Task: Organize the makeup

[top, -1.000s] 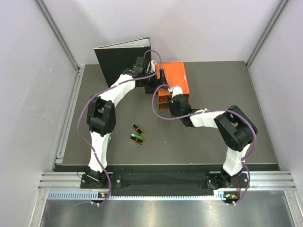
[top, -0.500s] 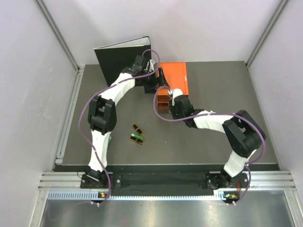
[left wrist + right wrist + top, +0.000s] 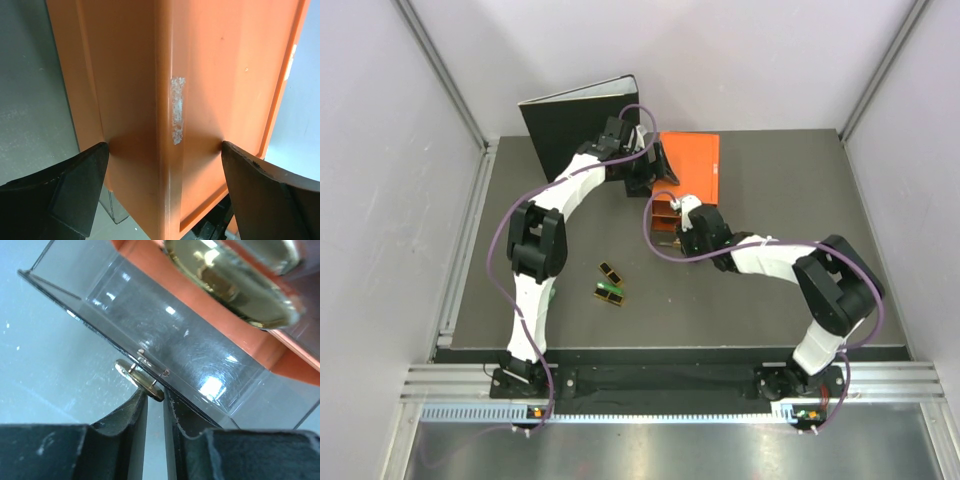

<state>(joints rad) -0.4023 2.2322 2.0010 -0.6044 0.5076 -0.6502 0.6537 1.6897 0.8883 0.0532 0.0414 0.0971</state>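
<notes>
Black with gold trim, two small makeup cases (image 3: 610,271) lie on the dark table (image 3: 760,300) a little left of centre in the overhead view. One sits just below the other, nearly touching it, and the lower one shows a strip of green. They rest in the open between the two arms, well apart from both grippers and from the box higher up the frame.

Above them, at upper centre, stands the orange drawer box (image 3: 695,160), its drawer side facing the bottom of the frame. The right gripper (image 3: 670,232) is at that side. In the right wrist view it meets a clear drawer (image 3: 165,325), and its fingers are drawn almost together with only a thin slit between them. The lower edge of the drawer's small gold knob (image 3: 139,376) is nipped between the tips.

The left gripper (image 3: 646,172) is at the box's left edge. In its wrist view the two fingers (image 3: 70,190) are spread wide, straddling an orange corner without clamping it. A pale scuff mark (image 3: 176,107) runs down that corner's ridge.

A black ring binder (image 3: 570,120) stands upright at upper left of the overhead view, just beyond the left gripper and beside the box.
</notes>
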